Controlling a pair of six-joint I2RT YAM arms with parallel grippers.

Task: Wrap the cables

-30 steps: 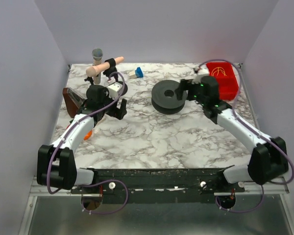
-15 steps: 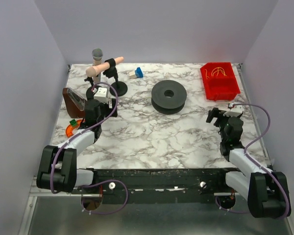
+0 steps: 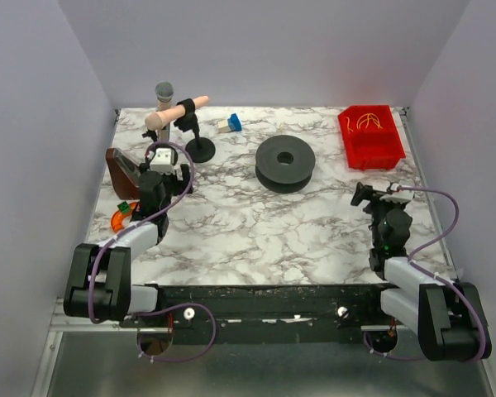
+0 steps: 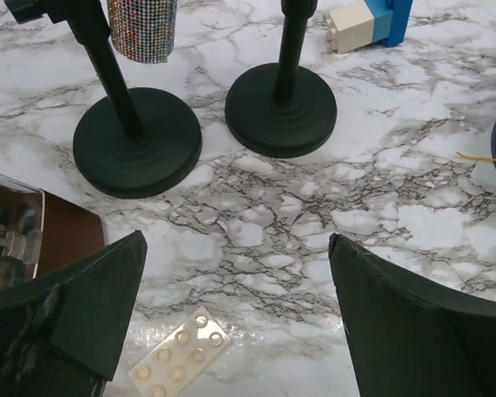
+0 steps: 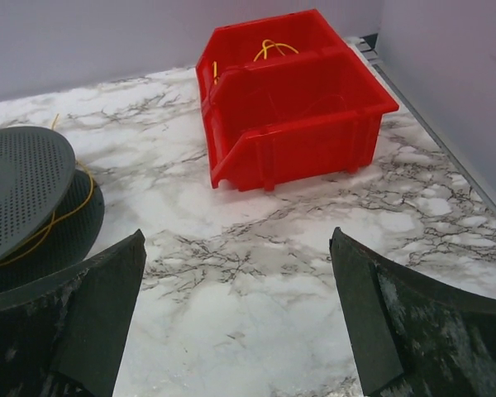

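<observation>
My right wrist view cuts off the spool (image 5: 25, 178) at its left edge, and the wall of the red bin (image 5: 298, 107) hides most of the cables (image 5: 264, 50). My left wrist view crops both stands (image 4: 281, 107) at the top.

The white-and-black left arm (image 3: 131, 236) and right arm (image 3: 407, 271) reach forward over the table. The black two-finger left gripper (image 4: 236, 248) points far, fingers spread wide; the right gripper (image 5: 237, 241) likewise.

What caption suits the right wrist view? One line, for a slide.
Open right gripper faces a red bin holding yellow cables, with more wound on the black spool at left.
</observation>
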